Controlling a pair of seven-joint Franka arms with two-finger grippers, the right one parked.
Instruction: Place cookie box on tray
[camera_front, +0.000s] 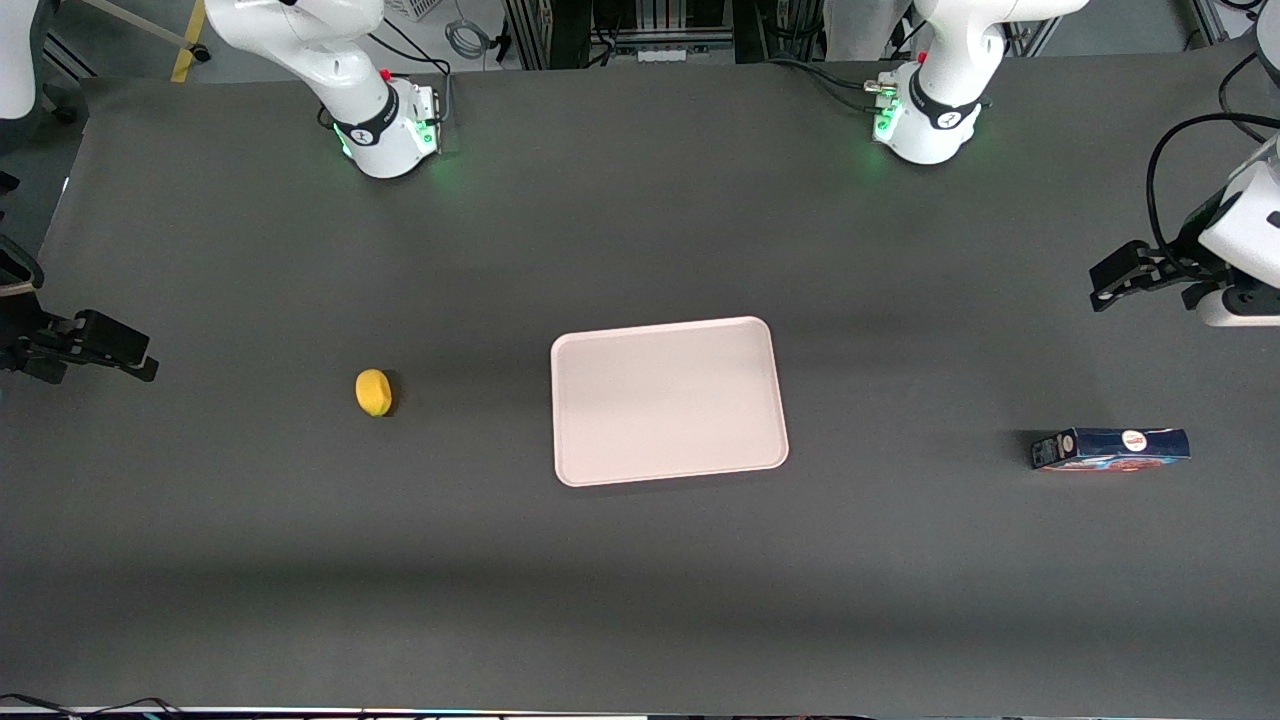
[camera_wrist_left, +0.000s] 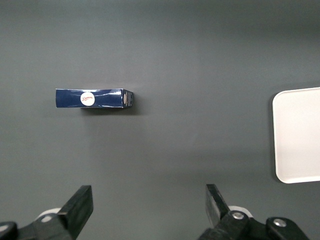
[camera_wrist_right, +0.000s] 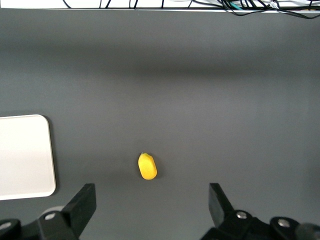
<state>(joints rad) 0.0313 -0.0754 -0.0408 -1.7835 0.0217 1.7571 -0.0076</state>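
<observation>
The end effector (camera_wrist_left: 148, 202) hangs released above the tabletop (camera_front: 640, 600), at the working arm's end. The box (camera_front: 1110, 448) lies below it, nearer the front camera, well apart from the tray (camera_front: 668, 400).

Even, soft overhead light is seen, with no glare. A short shadow is cast by the box (camera_front: 1110, 448) toward 9 o'clock. The gripper (camera_wrist_left: 149, 207), hung high near the box with fingers apart, is rendered sharp.
</observation>
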